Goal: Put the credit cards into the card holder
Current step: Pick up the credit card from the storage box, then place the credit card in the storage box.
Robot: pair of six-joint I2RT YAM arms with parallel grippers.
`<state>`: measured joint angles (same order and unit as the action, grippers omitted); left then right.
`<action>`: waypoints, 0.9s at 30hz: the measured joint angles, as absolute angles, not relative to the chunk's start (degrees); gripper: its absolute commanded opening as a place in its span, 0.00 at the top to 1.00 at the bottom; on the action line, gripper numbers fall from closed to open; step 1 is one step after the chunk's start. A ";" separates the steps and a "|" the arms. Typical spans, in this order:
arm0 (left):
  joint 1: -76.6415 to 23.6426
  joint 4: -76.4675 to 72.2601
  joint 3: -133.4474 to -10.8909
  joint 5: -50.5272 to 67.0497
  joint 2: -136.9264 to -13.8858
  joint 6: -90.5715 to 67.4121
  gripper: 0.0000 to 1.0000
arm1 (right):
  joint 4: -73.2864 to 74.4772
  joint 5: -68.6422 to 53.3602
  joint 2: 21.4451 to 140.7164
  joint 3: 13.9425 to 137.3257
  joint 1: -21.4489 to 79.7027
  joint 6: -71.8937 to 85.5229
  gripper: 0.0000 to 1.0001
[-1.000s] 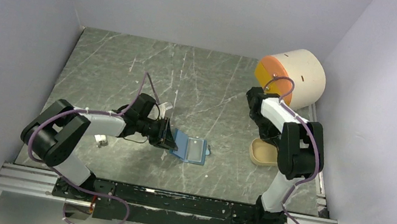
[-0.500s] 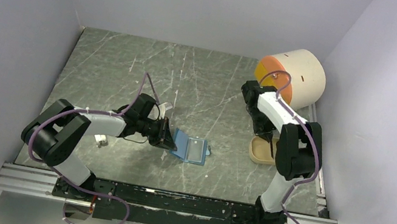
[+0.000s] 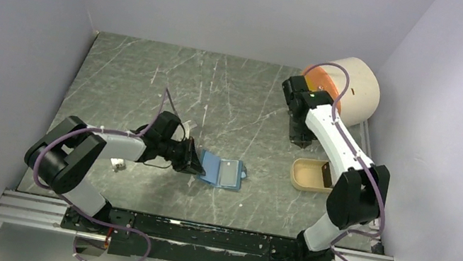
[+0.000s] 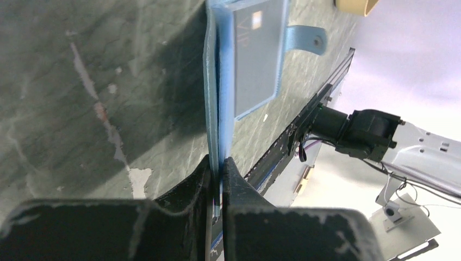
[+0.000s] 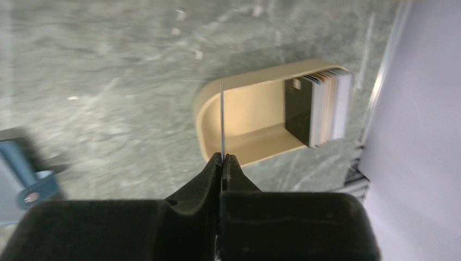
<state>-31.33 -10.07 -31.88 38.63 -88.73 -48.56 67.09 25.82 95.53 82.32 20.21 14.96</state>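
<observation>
1. The left gripper (image 4: 219, 169) is pinched tight on the raised flap of the small flat blue folding card holder (image 4: 255, 60). The holder lies open on the grey marbled table (image 3: 151, 80).
2. The right gripper (image 5: 222, 161) is clamped on one thin credit card (image 5: 222, 119), seen edge-on as a dark line.
3. The other credit cards (image 5: 321, 109) stand stacked at one end of the shallow tan rounded tray (image 5: 209, 103).

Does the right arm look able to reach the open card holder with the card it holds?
Probably yes. The card holder lies open on the table, one flap pinched by the left jaws. The right jaws grip a card edge-on, and nothing stands between it and the holder.
</observation>
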 measured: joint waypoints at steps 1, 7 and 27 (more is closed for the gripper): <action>-31.33 -10.20 -31.51 38.13 -88.71 -49.17 0.90 | 66.70 24.95 94.89 82.70 20.93 15.09 1.00; -31.35 -10.09 -31.05 35.03 -88.71 -51.57 0.78 | 60.90 18.79 90.91 82.08 26.24 16.05 1.00; -31.35 -5.50 -33.47 29.69 -86.74 -52.86 0.67 | 20.47 -10.02 77.41 55.07 33.80 26.55 1.00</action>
